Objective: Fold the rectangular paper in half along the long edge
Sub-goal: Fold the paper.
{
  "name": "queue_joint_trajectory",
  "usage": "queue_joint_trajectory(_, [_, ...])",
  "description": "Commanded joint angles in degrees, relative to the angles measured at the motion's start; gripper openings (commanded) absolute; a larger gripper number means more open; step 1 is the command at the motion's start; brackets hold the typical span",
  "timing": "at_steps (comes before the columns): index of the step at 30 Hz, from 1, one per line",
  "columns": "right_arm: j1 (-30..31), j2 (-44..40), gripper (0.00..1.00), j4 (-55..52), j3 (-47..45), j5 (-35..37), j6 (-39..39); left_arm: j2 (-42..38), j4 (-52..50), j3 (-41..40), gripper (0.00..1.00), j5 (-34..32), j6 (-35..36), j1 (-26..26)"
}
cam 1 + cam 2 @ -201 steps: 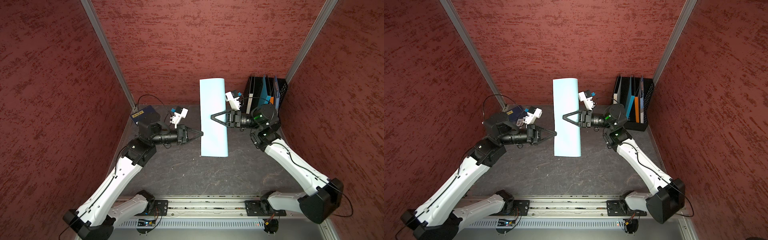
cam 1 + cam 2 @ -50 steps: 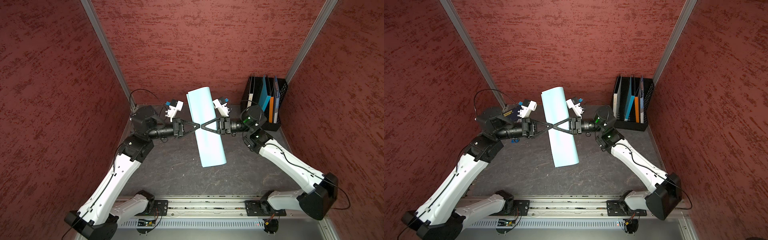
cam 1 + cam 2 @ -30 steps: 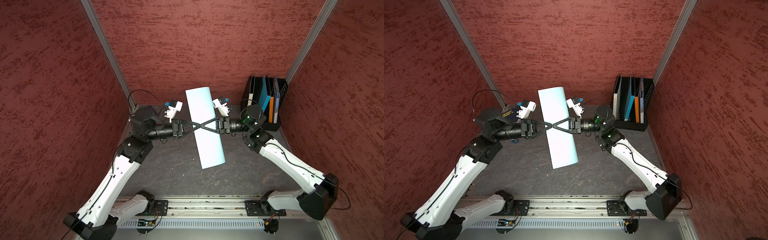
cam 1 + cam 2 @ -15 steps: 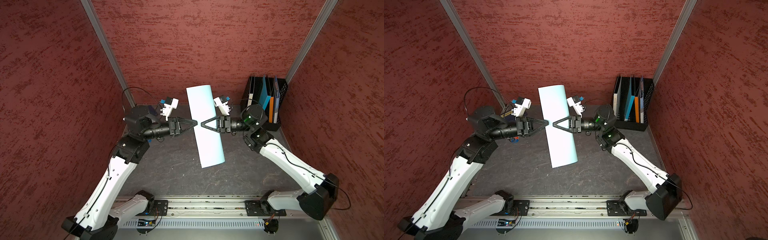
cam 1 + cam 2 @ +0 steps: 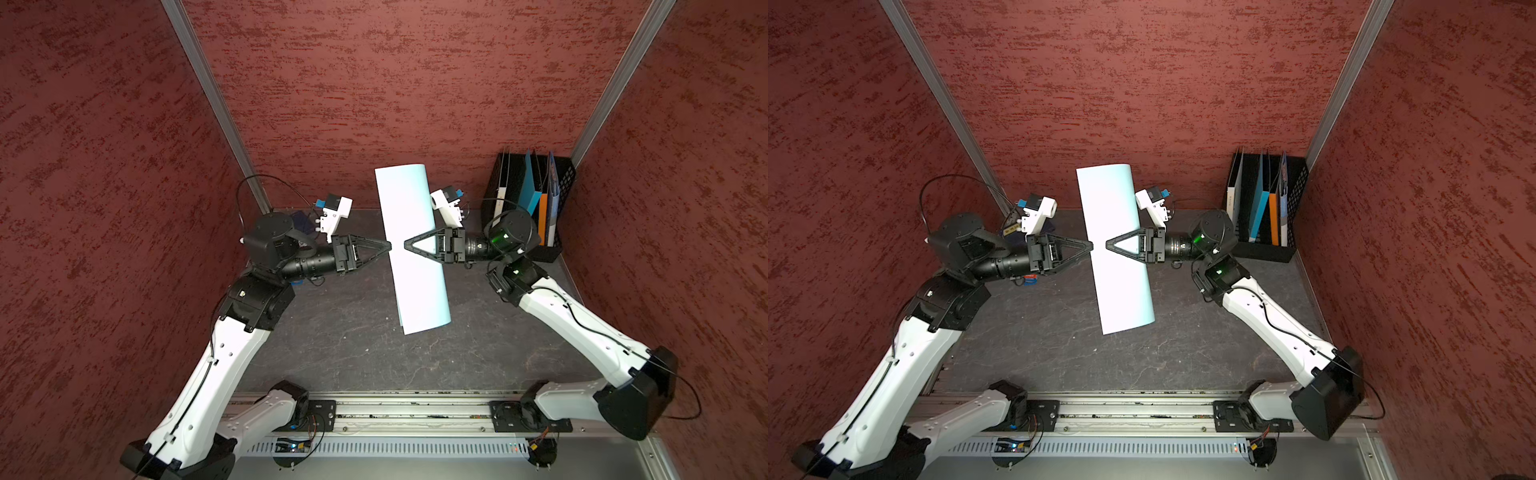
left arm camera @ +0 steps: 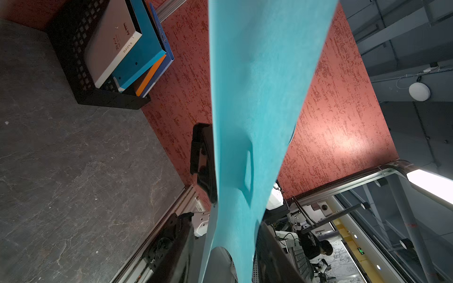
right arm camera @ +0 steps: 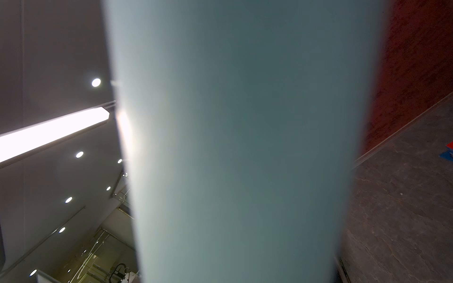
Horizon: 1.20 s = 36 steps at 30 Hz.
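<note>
The rectangular paper (image 5: 415,282) (image 5: 1121,286) is a long, narrow pale-blue strip held up above the dark table, with a darker blue layer showing along its right edge. My right gripper (image 5: 406,246) (image 5: 1108,245) is closing on its middle from the right, one finger over the sheet. My left gripper (image 5: 389,246) (image 5: 1091,245) sits at the paper's left edge. In the left wrist view its fingers (image 6: 179,247) stand apart, with the paper (image 6: 257,85) running between them. The paper (image 7: 232,147) fills the right wrist view and hides those jaws.
A black file rack (image 5: 528,208) with upright books and folders stands at the back right corner. A dark navy booklet (image 5: 301,220) lies behind my left wrist, and a small blue-and-red item (image 5: 1030,280) under it. Red walls close three sides; a rail (image 5: 395,415) runs along the front.
A second ago my left gripper reached over the paper, its tips nearly meeting the right gripper's. It has pulled back left to the sheet's edge and opened wider. The right gripper and paper stayed put.
</note>
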Motion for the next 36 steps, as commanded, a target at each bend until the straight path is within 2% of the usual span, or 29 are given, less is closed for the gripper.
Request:
queue_joint_trajectory(1, [-0.16, 0.48, 0.34, 4.44, 1.80, -0.60, 2.23, -0.25, -0.72, 0.26, 0.44, -0.60, 2.00, 0.27])
queue_joint_trajectory(19, [1.07, 2.56, 0.33, 9.52, 1.28, -3.49, 7.24, 0.72, 2.01, 0.08, 0.42, -0.15, 1.52, 0.27])
queue_joint_trajectory(30, [1.25, 3.49, 0.32, 15.23, 0.79, -3.95, 11.41, 0.82, 2.99, -0.05, 0.12, 0.01, 1.28, 0.20])
queue_joint_trajectory(34, [1.50, 3.76, 0.32, 15.77, 0.68, -4.01, 11.62, 0.94, 2.88, 0.04, 0.13, -0.08, 1.21, 0.18])
queue_joint_trajectory(36, [1.74, 3.85, 0.32, 15.47, 0.66, -4.10, 11.48, 0.91, 2.79, 0.03, 0.19, -0.11, 1.22, 0.19])
